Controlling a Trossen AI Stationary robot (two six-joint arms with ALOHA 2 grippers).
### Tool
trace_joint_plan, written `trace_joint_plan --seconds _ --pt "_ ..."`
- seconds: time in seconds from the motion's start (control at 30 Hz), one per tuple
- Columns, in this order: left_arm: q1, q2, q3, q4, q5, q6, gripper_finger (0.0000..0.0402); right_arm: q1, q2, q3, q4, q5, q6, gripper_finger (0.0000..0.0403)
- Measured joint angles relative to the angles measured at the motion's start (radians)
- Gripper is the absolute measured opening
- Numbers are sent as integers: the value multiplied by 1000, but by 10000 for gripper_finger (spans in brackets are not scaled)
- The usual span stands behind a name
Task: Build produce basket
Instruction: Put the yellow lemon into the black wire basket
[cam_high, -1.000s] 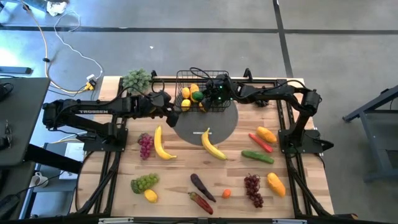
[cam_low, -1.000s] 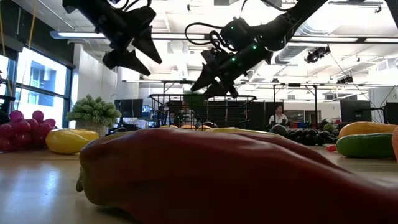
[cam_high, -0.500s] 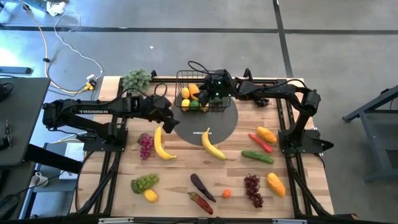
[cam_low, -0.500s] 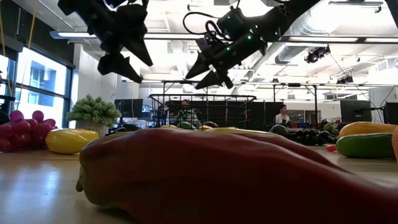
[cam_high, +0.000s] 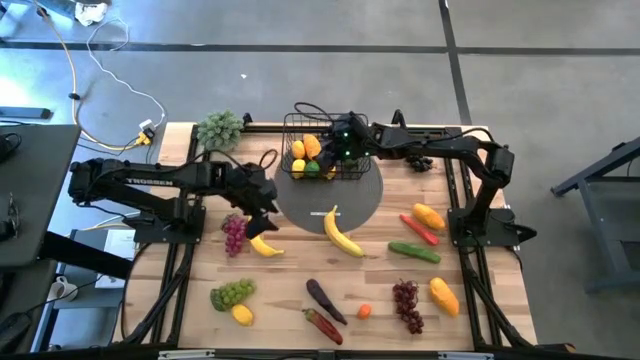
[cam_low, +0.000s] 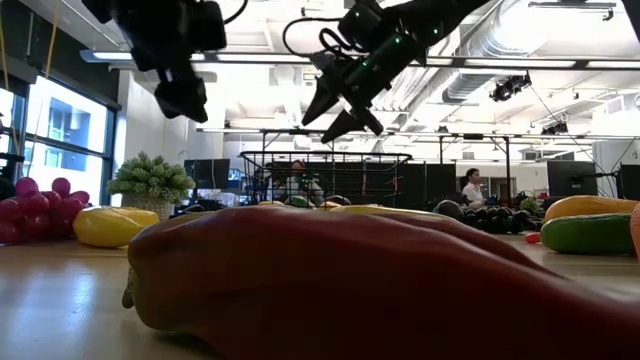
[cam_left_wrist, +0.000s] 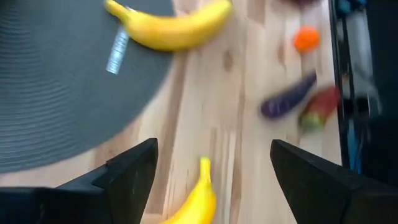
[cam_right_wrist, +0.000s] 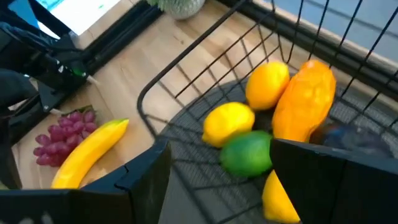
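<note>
The left hand (cam_high: 262, 200) hangs above the surface (cam_high: 480, 320) left of centre in the high view, fingers (cam_left_wrist: 134, 171) spread and empty, with a banana (cam_high: 262, 243) directly below it — in its own wrist view the banana's tip shows between the two fingers. Beside that banana, to the left in the high view, lies a bunch of purple grapes (cam_high: 234, 234). The banana looks like a light, stiff, smooth toy; I judge the thick middle of its curve the safest place to grip, across its narrow width, since the tapered ends would likely slip.

The right hand (cam_high: 335, 150) is over the basket (cam_high: 352, 120) at upper centre of the high view, fingers (cam_right_wrist: 146, 174) spread, holding nothing. Below it the basket already holds lemons (cam_right_wrist: 267, 84), a mango (cam_right_wrist: 305, 106) and a lime (cam_right_wrist: 247, 154).

More produce is well apart on the surface — a second banana (cam_high: 342, 236) on the round mat (cam_high: 300, 205), a cucumber (cam_high: 414, 251), an eggplant (cam_high: 326, 300).
</note>
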Motion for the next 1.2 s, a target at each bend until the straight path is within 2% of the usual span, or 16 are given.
trace_joint_plan --seconds 0.27,0.6,0.87,1.07,1.2 --pt "-109 0 0 -48 1 167 299 82 0 52 -50 63 119 254" --pt "-240 0 0 -48 -2 227 299 194 -1 121 -117 108 226 254" --pt "-344 0 0 -51 -7 149 299 295 -1 164 -216 149 245 254" --pt "-452 0 0 -76 -49 74 299 354 -1 173 -267 153 295 254" --pt "-520 0 0 -79 -72 -47 299 393 -1 173 -287 157 305 254"
